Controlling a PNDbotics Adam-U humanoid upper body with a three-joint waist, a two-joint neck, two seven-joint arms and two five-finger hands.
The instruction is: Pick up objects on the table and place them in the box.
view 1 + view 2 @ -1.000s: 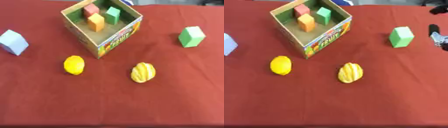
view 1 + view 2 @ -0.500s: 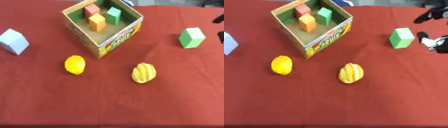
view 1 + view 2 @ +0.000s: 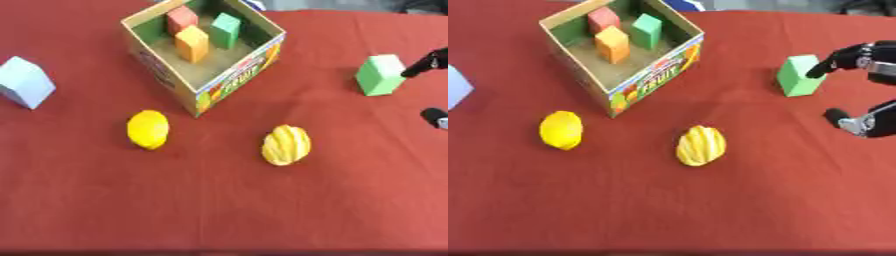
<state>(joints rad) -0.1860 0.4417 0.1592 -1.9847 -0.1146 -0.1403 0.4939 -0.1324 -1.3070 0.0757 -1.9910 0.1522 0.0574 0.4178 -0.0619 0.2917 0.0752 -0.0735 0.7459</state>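
- Your right hand [image 3: 866, 90] comes in from the right edge, open, with one finger reaching toward the green block [image 3: 799, 75] from above and the thumb lower down, apart from it.
- I cannot tell whether that fingertip touches the block; nothing is held.
- Your left hand shows in neither view.
- The green block stands on the red surface [image 3: 219, 210], well to the right of the box [image 3: 203, 52].
- The box sits open at the far middle, turned corner-on to you, and holds a red block [image 3: 182, 18], an orange block [image 3: 192, 43] and a darker green block [image 3: 226, 30].
- A yellow lemon-like fruit [image 3: 148, 129] lies just to the left of the box's near corner.
- A ridged yellow fruit [image 3: 285, 145] lies to its right, apart from it.
- A pale blue block [image 3: 24, 82] stands near the left edge, well apart from the box.
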